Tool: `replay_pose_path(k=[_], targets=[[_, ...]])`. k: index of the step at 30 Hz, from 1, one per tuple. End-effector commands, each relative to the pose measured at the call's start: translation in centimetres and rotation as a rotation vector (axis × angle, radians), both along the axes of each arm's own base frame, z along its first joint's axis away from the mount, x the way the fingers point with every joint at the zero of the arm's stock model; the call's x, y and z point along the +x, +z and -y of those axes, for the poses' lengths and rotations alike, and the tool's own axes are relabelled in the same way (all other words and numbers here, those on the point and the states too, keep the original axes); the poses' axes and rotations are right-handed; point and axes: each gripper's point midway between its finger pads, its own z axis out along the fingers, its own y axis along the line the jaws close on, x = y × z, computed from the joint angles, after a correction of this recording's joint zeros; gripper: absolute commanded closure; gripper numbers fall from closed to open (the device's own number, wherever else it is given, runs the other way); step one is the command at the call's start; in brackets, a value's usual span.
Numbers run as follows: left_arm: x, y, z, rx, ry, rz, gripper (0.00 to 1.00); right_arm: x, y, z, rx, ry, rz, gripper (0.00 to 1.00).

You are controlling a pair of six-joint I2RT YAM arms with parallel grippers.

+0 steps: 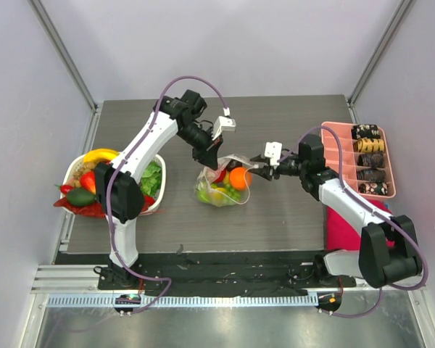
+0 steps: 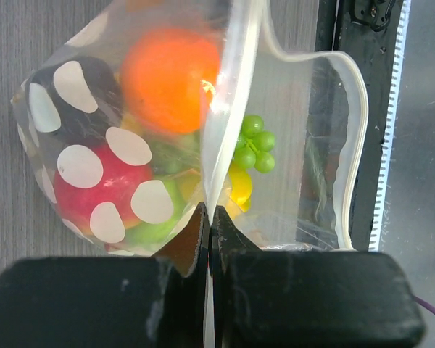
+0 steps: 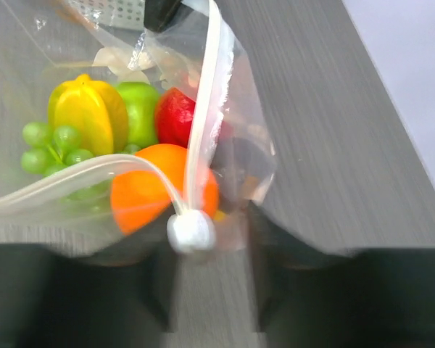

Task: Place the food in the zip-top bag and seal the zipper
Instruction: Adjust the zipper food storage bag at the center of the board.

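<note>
The dotted zip-top bag point(image 1: 219, 190) lies mid-table and is lifted at its mouth. It holds an orange point(image 1: 238, 177), a red fruit point(image 2: 87, 192), a green apple point(image 3: 139, 109), a yellow fruit point(image 3: 87, 112) and green grapes point(image 2: 252, 141). My left gripper point(image 1: 209, 158) is shut on the bag's mouth strip point(image 2: 212, 210), holding it up. My right gripper point(image 1: 259, 174) is at the bag's right end with its jaws apart. The zipper's white tab point(image 3: 191, 230) sits between its blurred fingers point(image 3: 275, 246), close to the left one. The mouth point(image 3: 72, 177) gapes open.
A white basket point(image 1: 158, 205) at the left holds more toy food: a banana point(image 1: 101, 154), a leafy piece point(image 1: 151, 177) and red pieces point(image 1: 87, 181). A pink tray point(image 1: 341, 152) of rolled, patterned socks stands at the right. A magenta cloth point(image 1: 344, 226) lies below it.
</note>
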Motion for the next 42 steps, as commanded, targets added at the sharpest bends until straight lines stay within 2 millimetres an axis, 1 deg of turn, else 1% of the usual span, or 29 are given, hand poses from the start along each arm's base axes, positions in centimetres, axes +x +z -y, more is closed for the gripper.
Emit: replay_pose_path(k=[1, 2, 3, 6, 7, 8, 9, 10, 11, 12, 13, 16, 17, 18, 19, 20, 22, 24, 25, 27, 28, 29, 31, 33, 34, 35, 36, 37, 42], targets=[[-0.6, 1.7, 0.0, -0.044, -0.024, 0.006, 1.00, 1.1, 2.6, -1.0, 0.053, 0.021, 0.065, 0.71], [-0.5, 1.8, -0.1, -0.049, -0.019, 0.002, 1.00, 1.2, 2.6, -0.9, 0.053, 0.017, 0.060, 0.77], [-0.5, 1.9, -0.1, -0.053, -0.015, -0.004, 1.00, 0.9, 2.5, -0.9, 0.054, 0.018, 0.052, 0.87], [-0.2, 2.1, 0.0, -0.063, 0.005, -0.008, 1.00, -0.3, 2.9, -0.7, 0.063, 0.018, 0.045, 0.99], [-0.2, 2.3, 0.0, -0.058, 0.031, -0.020, 0.99, -0.9, 3.0, -0.8, 0.071, 0.018, 0.028, 0.99], [0.7, 2.5, 0.3, -0.065, 0.064, 0.004, 0.93, -1.4, 3.4, -0.7, 0.079, 0.017, 0.023, 0.99], [1.3, 2.7, 0.5, -0.062, 0.100, 0.014, 0.89, -2.4, 4.6, -0.9, 0.096, 0.025, 0.033, 0.99], [1.5, 3.3, 0.5, -0.064, 0.136, 0.015, 0.83, -3.3, 4.7, -1.0, 0.098, 0.028, -0.002, 0.99], [1.6, 3.5, 0.4, -0.048, 0.182, -0.002, 0.68, -4.2, 5.1, -1.1, 0.111, 0.030, -0.035, 0.99], [2.0, 4.1, 0.3, -0.052, 0.218, 0.013, 0.64, -4.8, 5.8, -1.1, 0.117, 0.020, -0.039, 0.99], [1.9, 5.2, 0.1, -0.062, 0.248, 0.039, 0.61, -6.6, 6.7, -1.6, 0.125, 0.034, -0.052, 0.99], [1.9, 6.3, -0.9, -0.075, 0.322, 0.094, 0.49, -9.2, 8.0, -1.7, 0.142, -0.021, -0.141, 0.99], [1.0, 7.1, -1.7, -0.080, 0.347, 0.121, 0.43, -9.8, 8.1, -1.8, 0.165, -0.048, -0.212, 0.99], [1.4, 7.6, -2.1, -0.085, 0.370, 0.179, 0.38, -10.0, 8.4, -1.7, 0.173, -0.073, -0.245, 0.99], [1.1, 8.3, -2.5, -0.096, 0.381, 0.208, 0.28, -10.3, 7.6, -1.4, 0.155, -0.109, -0.303, 0.99], [0.3, 9.6, -3.0, -0.120, 0.382, 0.248, 0.24, -10.4, 7.4, -1.2, 0.149, -0.131, -0.334, 0.99], [-0.8, 10.2, -2.9, -0.146, 0.339, 0.281, 0.17, -10.9, 6.0, -0.7, 0.119, -0.170, -0.417, 0.99], [-1.9, 11.0, -2.6, -0.165, 0.298, 0.341, 0.15, -11.2, 5.2, -0.3, 0.101, -0.187, -0.432, 0.99], [-2.2, 11.1, -2.2, -0.165, 0.279, 0.364, 0.13, -11.4, 5.0, -0.1, 0.097, -0.192, -0.440, 0.99], [-4.1, 11.4, 0.0, -0.184, 0.197, 0.411, 0.12, -11.9, 4.9, 0.1, 0.101, -0.190, -0.444, 0.99], [-4.2, 11.0, 0.6, -0.177, 0.186, 0.432, 0.11, -12.2, 4.7, 0.1, 0.097, -0.186, -0.456, 0.99], [-5.4, 11.6, 2.7, -0.222, 0.130, 0.460, 0.11, -12.4, 4.8, 0.1, 0.097, -0.181, -0.457, 0.99], [-6.4, 11.6, 4.4, -0.257, 0.087, 0.481, 0.09, -12.6, 4.9, 0.3, 0.092, -0.181, -0.459, 0.99], [-7.7, 12.6, 6.8, -0.324, 0.029, 0.539, 0.05, -12.6, 5.6, 0.4, 0.094, -0.191, -0.446, 0.99], [-8.1, 12.3, 7.3, -0.330, 0.000, 0.572, 0.04, -12.8, 5.6, 0.6, 0.085, -0.196, -0.451, 0.99], [-7.5, 13.1, 8.1, -0.349, 0.017, 0.651, 0.03, -12.8, 6.1, 0.7, 0.087, -0.195, -0.436, 0.99], [-8.7, 13.0, 9.1, -0.362, -0.010, 0.670, 0.03, -12.9, 6.2, 0.8, 0.085, -0.197, -0.429, 0.99], [-8.6, 13.3, 9.5, -0.373, -0.002, 0.698, 0.03, -13.2, 6.3, 1.1, 0.080, -0.199, -0.426, 0.99], [-9.3, 12.9, 11.8, -0.408, -0.002, 0.687, 0.10, -13.9, 5.8, 2.1, 0.036, -0.214, -0.395, 0.99]])
